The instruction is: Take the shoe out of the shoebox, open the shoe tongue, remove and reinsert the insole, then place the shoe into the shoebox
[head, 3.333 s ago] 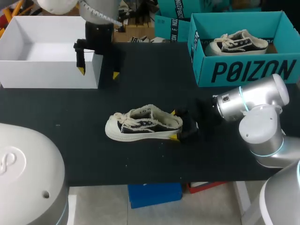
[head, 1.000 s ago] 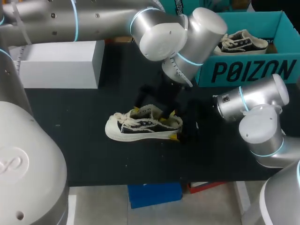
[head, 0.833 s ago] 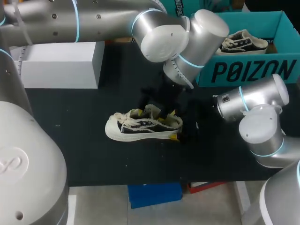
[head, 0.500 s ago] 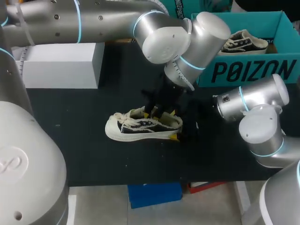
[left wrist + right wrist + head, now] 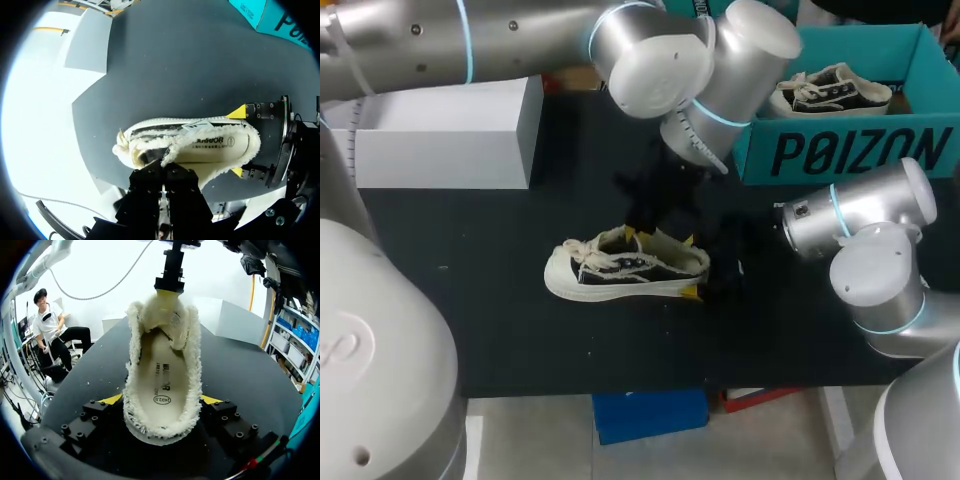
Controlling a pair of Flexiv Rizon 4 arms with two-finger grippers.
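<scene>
Near the middle of the table (image 5: pixel 500 330) we see the shoe (image 5: pixel 610 270) resting on its sole, toe toward the left edge and heel toward the right edge. Our right gripper (image 5: pixel 691 266) comes in low from the right side and has the heel clamped. One yellow-tipped finger presses on each side of it, so only the heel keeps the fingers apart. From that wrist we look straight along the inside of the shoe, where the insole (image 5: pixel 162 382) lies flat in its bed, ringed by the frayed cream collar. Our left arm reaches in from the left side and past the middle of the table. The left gripper (image 5: pixel 642 235) hangs over the shoe's opening, its fingers drawn almost together and pinching the top of the tongue (image 5: pixel 167 307). The tongue stands up off the insole, toward the laces. At the far right corner sits the teal shoebox (image 5: pixel 840 150), open, with a second shoe (image 5: pixel 830 90) inside it. At the far left corner stands the white box (image 5: pixel 440 150), well apart from the shoe we hold.
</scene>
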